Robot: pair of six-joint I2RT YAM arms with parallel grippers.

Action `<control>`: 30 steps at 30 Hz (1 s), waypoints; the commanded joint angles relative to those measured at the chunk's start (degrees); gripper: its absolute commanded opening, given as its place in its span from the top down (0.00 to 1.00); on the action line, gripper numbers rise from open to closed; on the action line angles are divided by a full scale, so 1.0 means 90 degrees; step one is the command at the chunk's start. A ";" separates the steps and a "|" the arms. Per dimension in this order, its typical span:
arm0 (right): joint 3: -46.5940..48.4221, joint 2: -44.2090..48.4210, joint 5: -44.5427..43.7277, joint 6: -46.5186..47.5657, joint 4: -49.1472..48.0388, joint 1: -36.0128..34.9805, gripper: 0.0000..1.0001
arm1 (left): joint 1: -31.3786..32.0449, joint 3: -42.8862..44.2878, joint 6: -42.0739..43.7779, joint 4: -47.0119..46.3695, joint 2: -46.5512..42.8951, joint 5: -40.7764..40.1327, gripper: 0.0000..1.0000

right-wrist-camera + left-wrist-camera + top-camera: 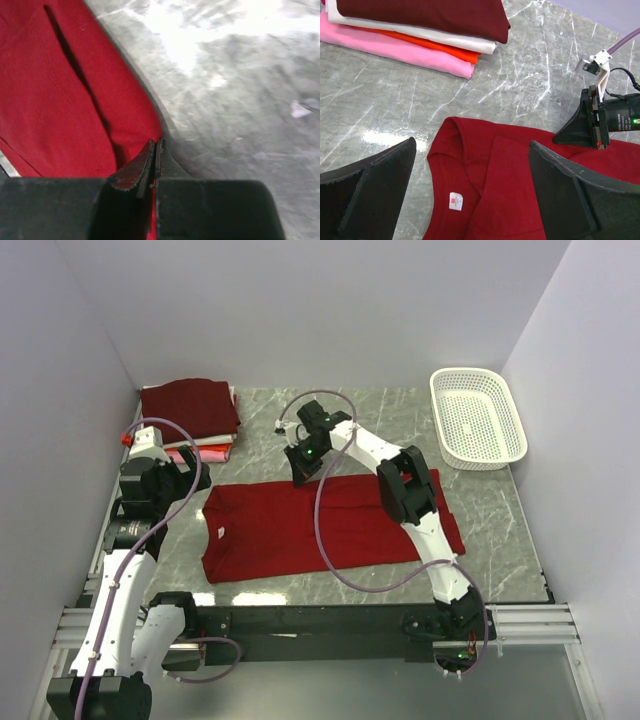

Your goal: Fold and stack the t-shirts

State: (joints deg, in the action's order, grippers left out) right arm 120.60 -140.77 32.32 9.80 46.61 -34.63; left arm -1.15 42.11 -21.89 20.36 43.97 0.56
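Observation:
A bright red t-shirt [320, 525] lies spread flat across the table, folded into a long band, its collar and white neck label [455, 200] at the left end. My right gripper [303, 473] is down at the shirt's far edge; in the right wrist view its jaws [156, 146] are shut, pinching that red edge [65, 100]. It also shows in the left wrist view [580, 132]. My left gripper [472, 165] is open and empty, hovering over the collar; in the top view it [190, 490] sits just left of the shirt.
A stack of folded t-shirts [190, 410] sits at the back left, dark maroon on top, then white, orange and pink [395, 45]. A white perforated basket [478, 418] stands at the back right. White walls enclose the marbled table [400, 420].

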 commanded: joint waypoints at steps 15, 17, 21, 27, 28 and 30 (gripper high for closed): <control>0.0240 0.0437 -0.1724 -0.2046 -0.1565 0.2216 0.97 | 0.0010 -0.0079 -0.0106 -0.0475 0.0280 0.0832 0.01; 0.1226 0.0028 -0.1929 -0.1910 -0.1439 0.2324 0.80 | 0.0010 -0.0050 -0.0389 -0.0591 0.0679 0.1254 0.02; 0.1660 0.0151 -0.2262 -0.1140 -0.1370 0.2344 0.54 | 0.0068 0.0048 -0.1130 -0.1116 0.1617 0.2680 0.13; -0.0971 0.2288 -0.1160 0.0618 -0.1654 0.2305 0.48 | 0.1522 0.0964 -0.2263 -0.1676 0.3803 0.2078 0.26; -0.1326 0.2949 -0.1043 0.0745 -0.1702 0.2286 0.48 | 0.1650 0.1159 -0.2391 -0.1667 0.4154 0.1806 0.31; -0.2029 0.3645 -0.0700 0.1098 -0.1867 0.2237 0.48 | 0.1904 0.1852 -0.2770 -0.1511 0.5190 0.1492 0.37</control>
State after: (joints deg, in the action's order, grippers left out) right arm 107.04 -120.46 20.10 11.44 32.71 -13.72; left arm 13.54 51.81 -40.18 10.13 84.12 17.78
